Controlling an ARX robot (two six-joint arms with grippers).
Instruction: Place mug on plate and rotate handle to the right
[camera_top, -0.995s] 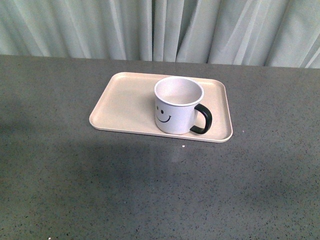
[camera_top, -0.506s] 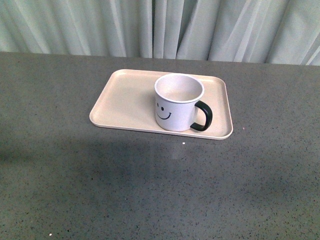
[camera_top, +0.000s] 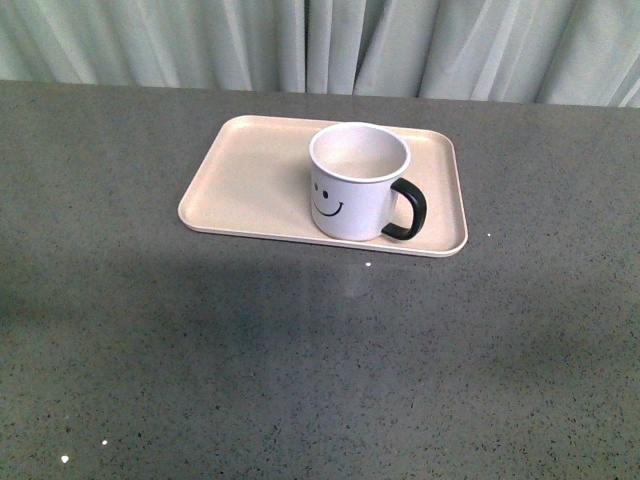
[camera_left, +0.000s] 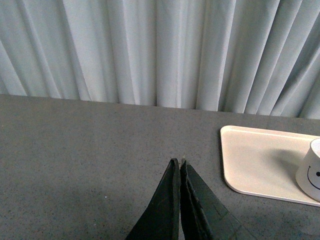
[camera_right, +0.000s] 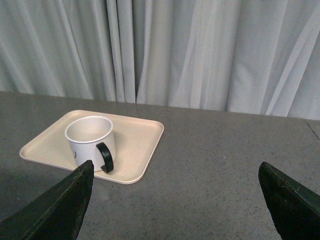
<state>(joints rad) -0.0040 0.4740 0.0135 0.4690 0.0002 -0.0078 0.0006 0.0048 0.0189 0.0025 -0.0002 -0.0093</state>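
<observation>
The white mug (camera_top: 357, 185) with a black smiley face stands upright on the right half of the pale pink-beige plate (camera_top: 250, 180). Its black handle (camera_top: 407, 210) points right and a little toward me. Neither gripper shows in the front view. In the left wrist view my left gripper (camera_left: 179, 161) is shut and empty over bare table, left of the plate (camera_left: 255, 155), with the mug (camera_left: 311, 170) at the frame edge. In the right wrist view my right gripper (camera_right: 175, 167) is open and empty, well back from the mug (camera_right: 90, 140), its handle (camera_right: 105, 156) and the plate (camera_right: 140, 140).
The plate lies on a grey speckled table (camera_top: 320, 370). Pale pleated curtains (camera_top: 320, 45) hang along the table's far edge.
The view has shifted slightly, so plate and mug sit a little higher in the frame. The mug keeps its place on the plate, handle to the right.
</observation>
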